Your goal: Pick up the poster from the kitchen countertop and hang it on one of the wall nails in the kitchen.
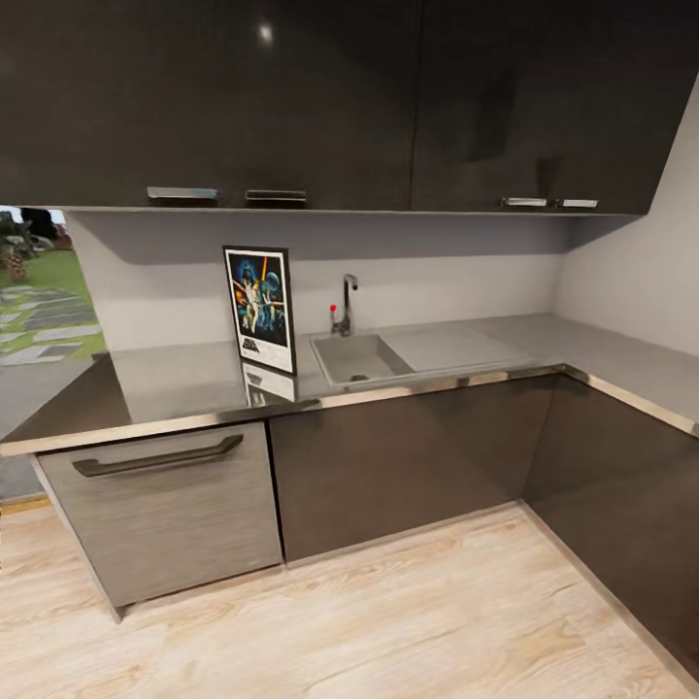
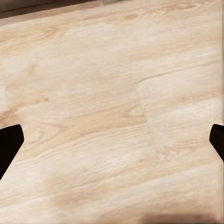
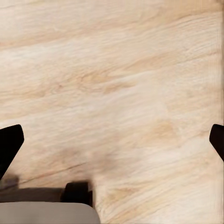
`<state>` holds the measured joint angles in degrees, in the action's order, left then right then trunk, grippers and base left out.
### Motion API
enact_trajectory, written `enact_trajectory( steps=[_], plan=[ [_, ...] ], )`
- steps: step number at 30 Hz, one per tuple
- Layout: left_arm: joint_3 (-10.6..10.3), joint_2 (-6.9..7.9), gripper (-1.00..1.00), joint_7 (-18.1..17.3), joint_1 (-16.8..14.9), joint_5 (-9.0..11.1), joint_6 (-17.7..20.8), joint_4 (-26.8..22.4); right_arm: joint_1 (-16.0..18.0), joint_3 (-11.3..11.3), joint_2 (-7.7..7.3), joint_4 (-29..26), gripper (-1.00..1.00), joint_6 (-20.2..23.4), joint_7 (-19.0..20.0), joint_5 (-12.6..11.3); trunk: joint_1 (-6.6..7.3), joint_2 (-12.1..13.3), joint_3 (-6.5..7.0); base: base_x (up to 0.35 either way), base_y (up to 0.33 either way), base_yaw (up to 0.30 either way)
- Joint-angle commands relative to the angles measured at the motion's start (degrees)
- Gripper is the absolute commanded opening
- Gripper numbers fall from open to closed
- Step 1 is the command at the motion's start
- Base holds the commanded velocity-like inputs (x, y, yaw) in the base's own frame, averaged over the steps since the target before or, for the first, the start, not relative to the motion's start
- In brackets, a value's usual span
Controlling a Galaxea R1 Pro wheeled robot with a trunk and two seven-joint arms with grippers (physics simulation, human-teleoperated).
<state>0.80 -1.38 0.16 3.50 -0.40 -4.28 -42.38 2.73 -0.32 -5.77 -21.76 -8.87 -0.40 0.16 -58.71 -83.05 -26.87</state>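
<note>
I should roll closer to the worktop (image 1: 175, 383) squarely facing the poster (image 1: 260, 307), both grippers (image 2: 112, 140) (image 3: 112, 140) spread and empty.

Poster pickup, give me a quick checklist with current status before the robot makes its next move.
1. Poster in sight, upright on the countertop: ok.
2. Space around poster: sink and tap beside it, apart: ok.
3. Left hand open, holding nothing, facing the wood floor: ok.
4. Right hand open, holding nothing: ok.
5. Hands raised to countertop: not ok.
6. Wall nail located: cannot tell.
</note>
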Motion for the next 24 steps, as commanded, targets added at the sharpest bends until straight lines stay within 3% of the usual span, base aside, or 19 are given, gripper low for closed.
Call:
enact_trajectory(
  steps=[1, 15, 24],
  plan=[
    [0.1, -0.03, 1.00, 0.0, 0.0, 0.0, -0.1, -0.1, 0.0, 0.0, 0.02, 0.1, 1.00, -0.2, 0.0, 0.0, -0.01, 0.0, -0.05, 0.140, -0.278, 0.228],
    [0.2, -0.03, 1.00, 0.0, 0.0, 0.0, -0.1, -0.1, 0.0, 0.0, 0.05, 0.0, 1.00, -0.2, 0.0, 0.0, -0.01, 0.0, -0.05, 0.140, -0.265, 0.263],
    [0.1, -0.20, 1.00, 0.0, 0.0, 0.2, -0.3, -0.5, 0.1, 0.0, -0.06, -0.3, 1.00, -0.2, 0.0, 0.1, -0.01, 0.0, -0.05, 0.026, -0.039, 0.044]
  ],
)
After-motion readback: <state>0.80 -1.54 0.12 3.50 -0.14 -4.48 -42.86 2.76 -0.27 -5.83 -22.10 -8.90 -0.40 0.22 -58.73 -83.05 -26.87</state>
